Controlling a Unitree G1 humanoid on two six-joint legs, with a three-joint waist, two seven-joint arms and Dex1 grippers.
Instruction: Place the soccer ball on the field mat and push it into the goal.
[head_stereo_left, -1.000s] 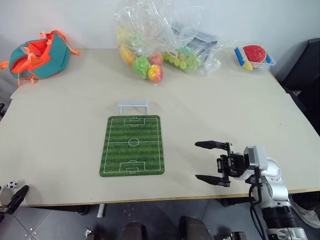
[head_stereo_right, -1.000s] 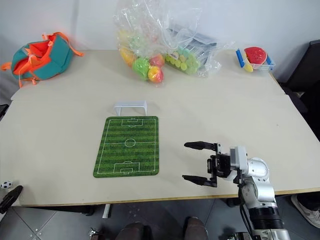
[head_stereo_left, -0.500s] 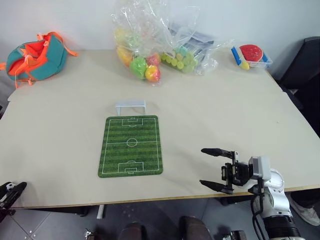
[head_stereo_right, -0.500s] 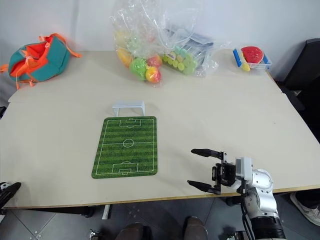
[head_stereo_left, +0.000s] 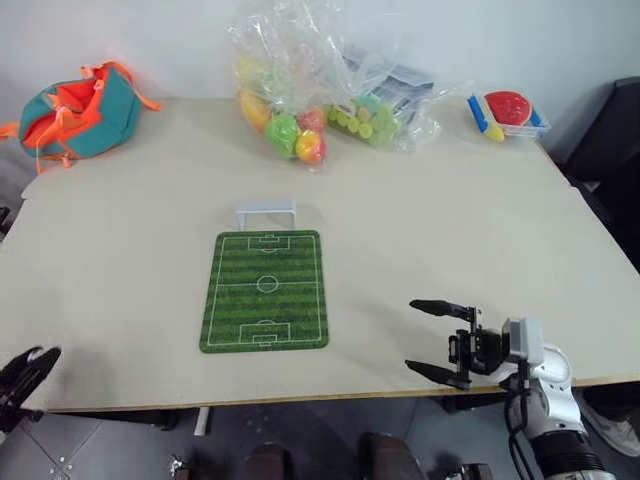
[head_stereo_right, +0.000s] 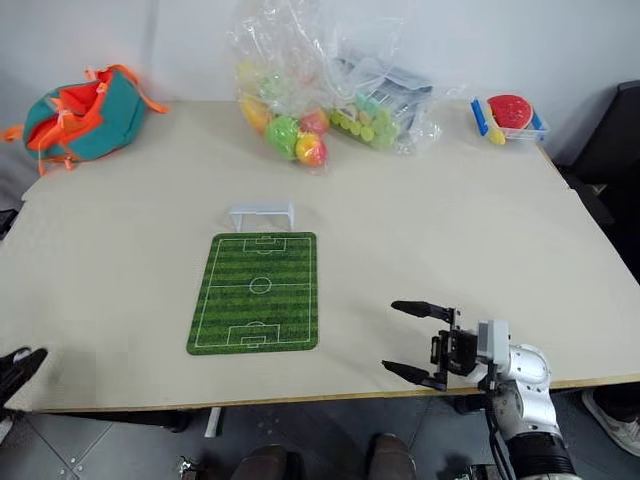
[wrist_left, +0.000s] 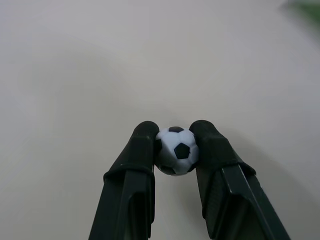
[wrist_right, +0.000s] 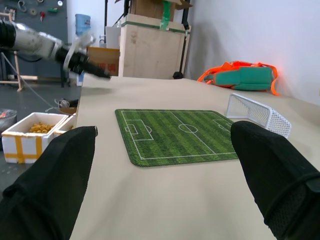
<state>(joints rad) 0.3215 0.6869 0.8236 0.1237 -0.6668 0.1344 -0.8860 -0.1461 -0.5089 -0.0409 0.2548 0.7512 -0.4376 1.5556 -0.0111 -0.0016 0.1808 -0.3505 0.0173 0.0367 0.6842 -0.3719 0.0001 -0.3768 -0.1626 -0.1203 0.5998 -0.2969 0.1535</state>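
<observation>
- The tiny white soccer ball with black patches (wrist_left: 177, 150) is pinched between the two black fingers (wrist_left: 145, 150) of the left gripper (wrist_left: 175, 145); the left wrist view shows it seated right at the fingertips, above bare tabletop.
- In the head views the left gripper (head_stereo_left: 28, 368) sits at the near left corner of the beige tabletop (head_stereo_left: 450, 240), well apart from the mat.
- The flat green striped field mat with white pitch lines (head_stereo_left: 266, 291) lies in the middle of the tabletop with nothing on it.
- The small white thin-barred goal frame (head_stereo_left: 265, 212) stands just beyond the mat's far short edge, close to it; I cannot tell whether it touches.
- The right gripper (head_stereo_left: 440, 341) hovers near the front right edge of the tabletop, to the right of the mat, its fingers spread wide and holding nothing.
- Progress, as I judge it: the ball is secured, so the pick-up is done. Carrying it over to the mat, setting it down and pushing it into the goal are all left.
- The ball is round and very small, so once let go on the mat it could roll off.
- Far side of the tabletop: a teal and orange fabric bag (head_stereo_left: 78, 111), clear plastic bags of coloured balls (head_stereo_left: 320, 90), and a small tray with a red toy (head_stereo_left: 508, 112), none in the way.
</observation>
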